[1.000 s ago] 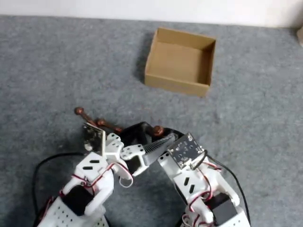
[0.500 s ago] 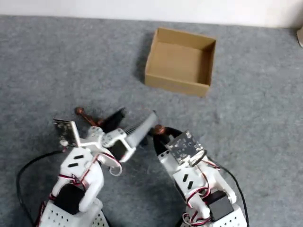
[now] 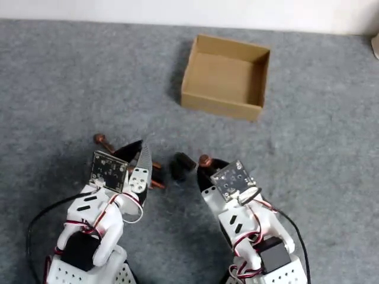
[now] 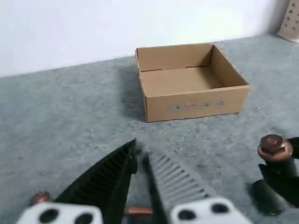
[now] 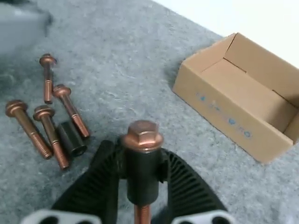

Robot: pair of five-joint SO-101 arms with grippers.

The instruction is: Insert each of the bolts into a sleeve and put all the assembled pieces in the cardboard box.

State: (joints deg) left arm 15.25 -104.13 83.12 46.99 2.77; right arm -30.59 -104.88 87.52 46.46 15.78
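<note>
My right gripper point(image 5: 140, 154) is shut on a black sleeve point(image 5: 142, 175) with a copper bolt point(image 5: 141, 135) standing in it, head up. In the high view this gripper point(image 3: 206, 170) sits near the table's middle. My left gripper point(image 4: 140, 156) is shut with nothing between its fingers, and sits to the left of the right one point(image 3: 141, 154). Two loose black sleeves lie between the two grippers. Several loose bolts point(image 5: 51, 135) lie beside those sleeves point(image 5: 72, 139). The cardboard box point(image 3: 225, 77) stands open at the back.
Grey carpet covers the table. One bolt head point(image 3: 99, 140) shows left of the left arm, and a bolt end point(image 3: 157, 184) pokes out beside it. A white wall runs along the far edge behind the box point(image 4: 191, 84).
My left gripper was open near the right gripper's bolt, drew back to the left and shut. The loose sleeves between the arms are now uncovered. The right arm has hardly moved.
</note>
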